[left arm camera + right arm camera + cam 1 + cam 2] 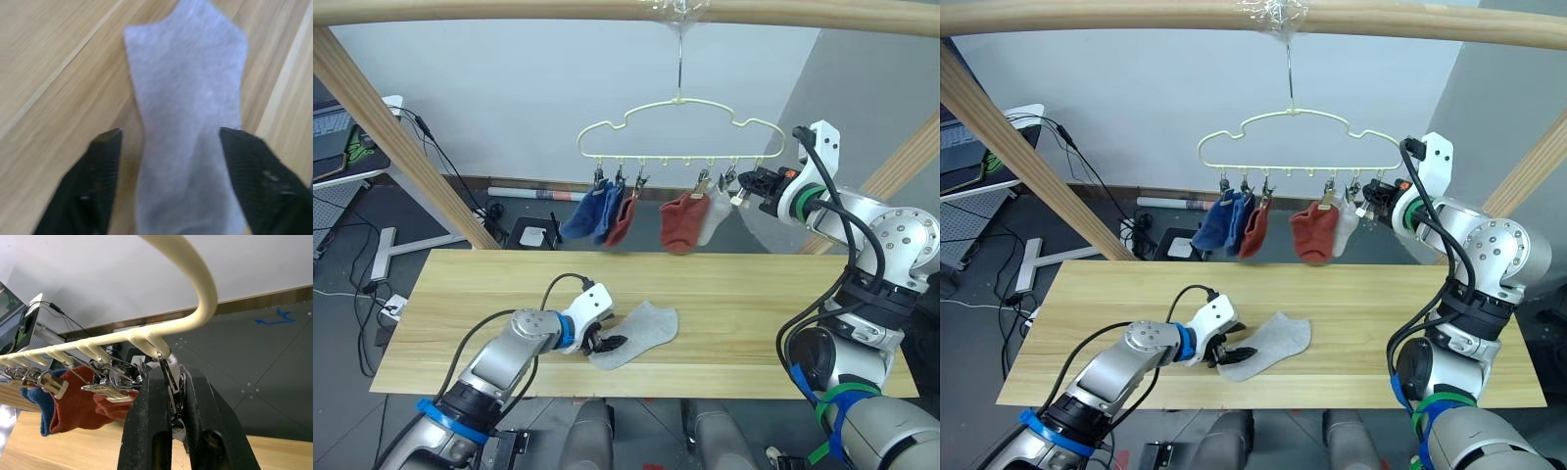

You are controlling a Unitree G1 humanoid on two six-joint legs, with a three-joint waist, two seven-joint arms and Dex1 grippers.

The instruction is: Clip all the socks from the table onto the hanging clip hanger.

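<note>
One light grey sock (644,331) lies flat on the table (754,313), near its front edge. My left gripper (605,343) is low over the sock's near end and open; in the left wrist view its fingers (105,181) stand on either side of the fabric. The pale-yellow clip hanger (680,122) hangs above the table with two blue socks (592,211), a rust red sock (622,217), another rust red sock (683,223) and a light grey sock (715,215) clipped on. My right gripper (749,186) is shut on the hanger's rightmost clip (165,363).
A thick wooden beam (509,10) carries the hanger's hook, and slanted wooden posts (401,147) stand at both sides. Behind the table are cables and a desk (342,162) on the floor at the left.
</note>
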